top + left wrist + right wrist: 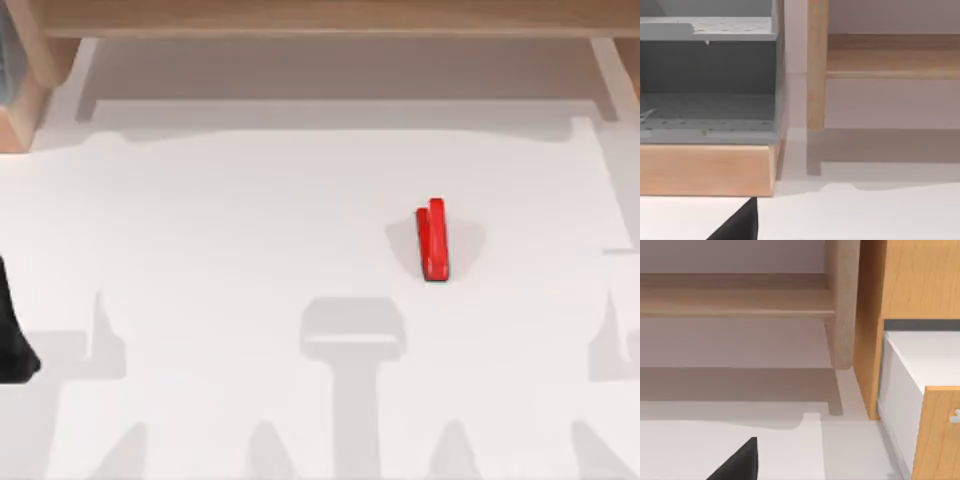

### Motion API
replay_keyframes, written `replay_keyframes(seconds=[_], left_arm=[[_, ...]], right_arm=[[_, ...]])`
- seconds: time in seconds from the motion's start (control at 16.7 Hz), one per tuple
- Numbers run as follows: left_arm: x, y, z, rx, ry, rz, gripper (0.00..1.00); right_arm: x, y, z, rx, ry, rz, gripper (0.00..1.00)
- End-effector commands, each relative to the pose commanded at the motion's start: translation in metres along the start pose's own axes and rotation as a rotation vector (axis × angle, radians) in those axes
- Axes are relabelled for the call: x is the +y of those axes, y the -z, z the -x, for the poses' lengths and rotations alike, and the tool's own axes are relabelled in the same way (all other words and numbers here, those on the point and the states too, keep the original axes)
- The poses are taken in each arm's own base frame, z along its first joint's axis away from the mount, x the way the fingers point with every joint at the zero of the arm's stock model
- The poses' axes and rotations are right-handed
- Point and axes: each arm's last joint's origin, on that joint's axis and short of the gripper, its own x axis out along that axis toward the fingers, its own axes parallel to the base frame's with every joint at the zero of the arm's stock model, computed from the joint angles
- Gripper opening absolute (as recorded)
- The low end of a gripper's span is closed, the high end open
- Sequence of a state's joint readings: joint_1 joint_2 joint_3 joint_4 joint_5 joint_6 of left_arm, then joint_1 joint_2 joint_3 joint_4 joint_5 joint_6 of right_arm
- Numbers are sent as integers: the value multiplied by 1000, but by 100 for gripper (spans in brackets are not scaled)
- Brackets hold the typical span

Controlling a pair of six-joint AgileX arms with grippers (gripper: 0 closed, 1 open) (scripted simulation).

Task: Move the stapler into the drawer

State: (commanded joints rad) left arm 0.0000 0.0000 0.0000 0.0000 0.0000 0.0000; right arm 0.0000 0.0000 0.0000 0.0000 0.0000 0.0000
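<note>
The red stapler lies flat on the white surface right of centre, its long side pointing toward the furniture, with nothing touching it. The drawer is the white box pulled out of the wooden cabinet at the right, with a wooden front. A dark piece of my left arm sits at the left edge, far from the stapler. A dark wedge of the left gripper and one of the right gripper show in their wrist views.
Wooden furniture frames the far side, with a wooden post and grey shelves at the left, and a wooden cabinet with a white inner box at the right. Grey arm shadows fall across the near part of the white surface.
</note>
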Motion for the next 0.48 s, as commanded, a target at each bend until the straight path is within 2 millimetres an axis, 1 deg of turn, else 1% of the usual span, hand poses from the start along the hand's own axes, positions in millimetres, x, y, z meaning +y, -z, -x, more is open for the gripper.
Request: replay_keyframes(seconds=[0.12,0.24,0.36,0.48], left_arm=[[0,0,0,0,0,0,100],[0,0,0,0,0,0,100],[0,0,0,0,0,0,100],[0,0,0,0,0,0,100]], right_arm=[[0,0,0,0,0,0,100],[0,-5,0,22,-4,-4,100],[2,-17,-1,71,-13,-12,100],[4,-38,-5,141,-26,-21,100]])
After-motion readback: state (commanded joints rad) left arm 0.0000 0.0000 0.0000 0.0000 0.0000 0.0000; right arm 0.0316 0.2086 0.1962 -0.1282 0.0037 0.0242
